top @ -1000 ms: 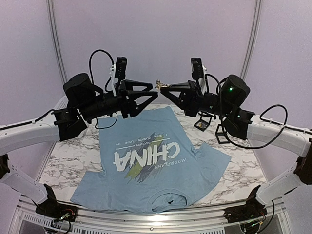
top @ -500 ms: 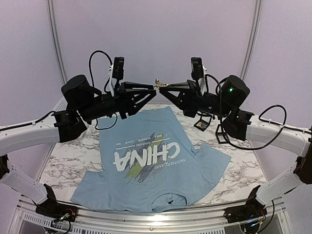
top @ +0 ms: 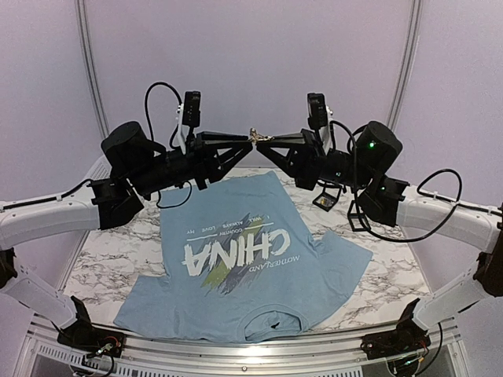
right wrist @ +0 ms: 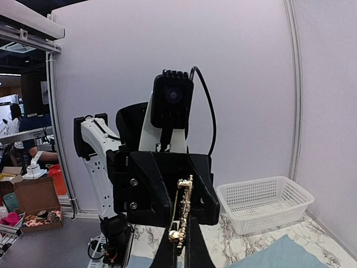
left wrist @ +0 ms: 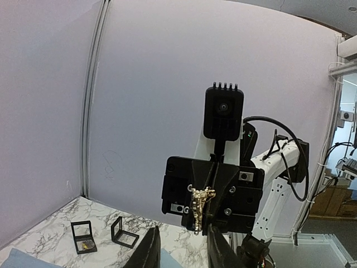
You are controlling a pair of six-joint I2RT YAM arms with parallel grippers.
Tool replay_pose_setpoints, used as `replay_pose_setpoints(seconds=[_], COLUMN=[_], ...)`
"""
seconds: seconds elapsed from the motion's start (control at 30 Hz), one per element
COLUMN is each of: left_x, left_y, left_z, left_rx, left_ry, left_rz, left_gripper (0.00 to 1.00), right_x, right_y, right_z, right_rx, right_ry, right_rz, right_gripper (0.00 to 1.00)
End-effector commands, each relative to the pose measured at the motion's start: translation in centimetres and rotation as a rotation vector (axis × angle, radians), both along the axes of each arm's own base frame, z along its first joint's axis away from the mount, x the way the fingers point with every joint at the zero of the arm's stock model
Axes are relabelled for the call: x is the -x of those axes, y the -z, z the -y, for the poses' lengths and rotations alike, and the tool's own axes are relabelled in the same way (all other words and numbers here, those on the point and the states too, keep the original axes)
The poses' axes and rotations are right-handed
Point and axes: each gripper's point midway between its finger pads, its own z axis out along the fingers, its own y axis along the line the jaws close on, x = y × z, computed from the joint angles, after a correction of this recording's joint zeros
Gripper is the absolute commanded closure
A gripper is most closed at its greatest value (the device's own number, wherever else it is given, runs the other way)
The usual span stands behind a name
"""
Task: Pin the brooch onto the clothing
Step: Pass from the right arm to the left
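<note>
Along the left edge of the surface (top: pixel 102 259) a strip of bare marble shows between the rim and the light blue T-shirt (top: pixel 236 275). The shirt lies flat in the middle, collar at the near edge and hem toward the far edge. The right wrist view shows a white mesh basket (right wrist: pixel 262 206) on the marble by the back wall, beside a corner of the shirt. The left arm reaches in high above the surface, and the left hand (top: pixel 247 139) meets the right hand (top: pixel 262 140) tip to tip in the air over the shirt's far hem. The left hand is narrow, with a gap showing between its fingers (left wrist: pixel 149 252). Their tips come level with the brooch (top: pixel 255 134), but whether they touch it cannot be told. The brooch, a small ornate gold piece, is well above the shirt, pinched in the closed right hand and standing up from its tips. Toward the far right corner, two small black cases (top: pixel 330 196) stand on the marble under the right arm, and more bare marble shows at the near right corner.

A second ago the left hand was spread wider and stood short of the brooch, with air between the two hands; it has since narrowed. Right hand, brooch, shirt and cases sit where they were
</note>
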Motion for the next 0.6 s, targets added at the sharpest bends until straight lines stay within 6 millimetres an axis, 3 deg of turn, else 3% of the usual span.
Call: replay_pose_setpoints(seconds=[0.0, 0.17, 0.37, 0.57], left_x=[0.12, 0.13, 0.37, 0.46], left_y=[-1.74, -1.92, -2.33, -2.44], left_z=[0.23, 0.62, 0.6, 0.58], left_rx=[0.045, 0.047, 0.054, 0.059], left_ry=[0.014, 0.025, 0.029, 0.03], left_rz=[0.028, 0.029, 0.049, 0.055], left_gripper=[0.72, 0.79, 0.81, 0.98], right_x=[0.41, 0.33, 0.23, 0.14], right_y=[-0.82, -0.6, -0.42, -0.21], right_z=[-0.03, -0.14, -0.13, -0.21], right_rx=[-0.012, -0.007, 0.0, 0.004], right_ry=[0.001, 0.0, 0.005, 0.007], right_rz=[0.021, 0.018, 0.017, 0.014], right_gripper=[1.0, 1.0, 1.0, 1.0])
